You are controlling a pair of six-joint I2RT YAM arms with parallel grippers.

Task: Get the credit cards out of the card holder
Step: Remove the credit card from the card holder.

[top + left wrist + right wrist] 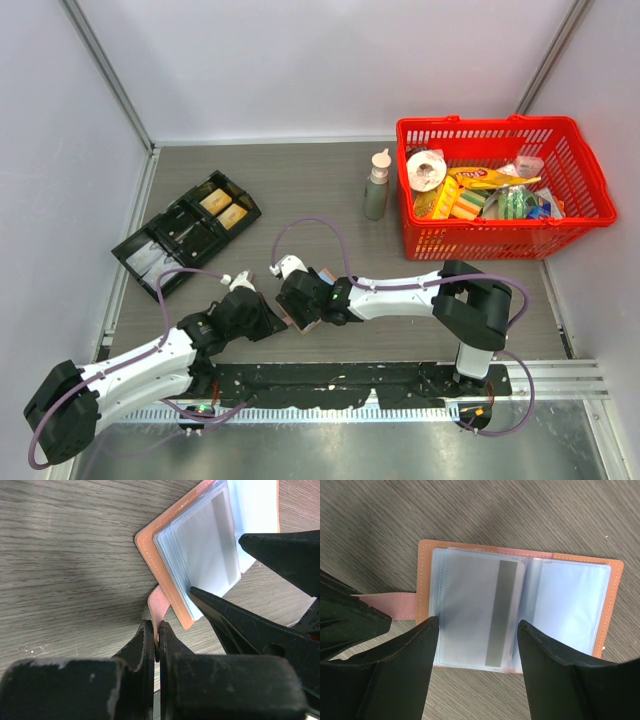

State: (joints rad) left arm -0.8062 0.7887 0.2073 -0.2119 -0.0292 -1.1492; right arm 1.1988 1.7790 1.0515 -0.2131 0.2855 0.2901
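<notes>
The tan-pink card holder [422, 580] lies open on the table, its pale blue-grey lining and clear sleeves facing up. A pale credit card [470, 610] with a grey stripe sits inside the left sleeve stack. My left gripper [157, 630] is shut on the holder's pink strap tab [159, 607] at its left edge. My right gripper [477, 624] hangs open just above the left sleeves, one finger on each side of the striped card, with nothing between them. In the top view both grippers [272, 322] [300, 310] meet over the holder [303, 320], which is mostly hidden.
A red basket [500, 240] full of groceries stands at the back right, with a green-grey pump bottle [377, 186] just left of it. A black compartment tray [185, 235] lies at the left. Grey walls close in the table.
</notes>
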